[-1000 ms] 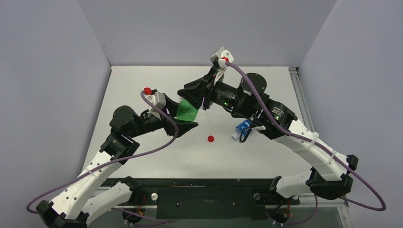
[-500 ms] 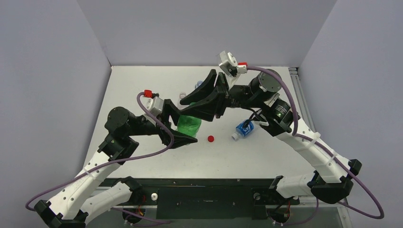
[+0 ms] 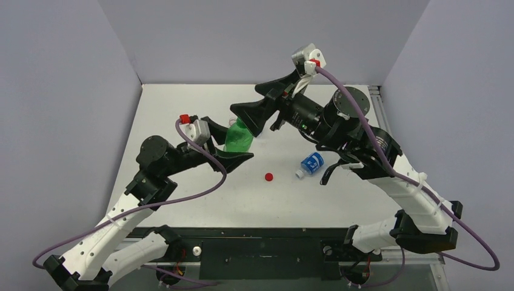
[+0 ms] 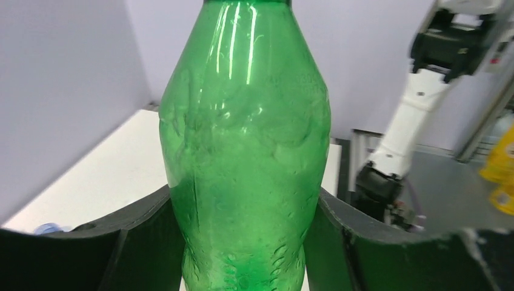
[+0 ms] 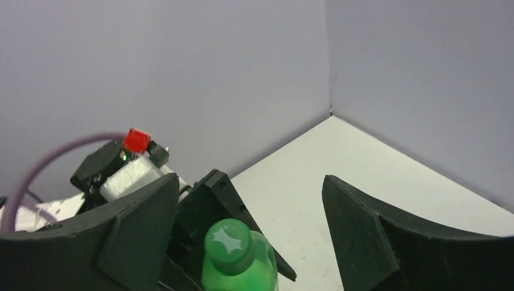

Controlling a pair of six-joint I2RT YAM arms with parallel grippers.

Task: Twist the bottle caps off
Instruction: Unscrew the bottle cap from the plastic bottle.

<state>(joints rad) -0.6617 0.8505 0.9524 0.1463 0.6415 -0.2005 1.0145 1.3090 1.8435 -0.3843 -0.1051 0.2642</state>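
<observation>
Left wrist | green bottle [image 4: 245, 151] | glossy translucent plastic, rounded shoulder

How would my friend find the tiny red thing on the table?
Look at the white table. Near its middle, a green bottle is held up and a blue-labelled bottle lies on its side. The red cap sits alone between them, a little closer to the table's near edge, and it is the only loose red dot there.
</observation>
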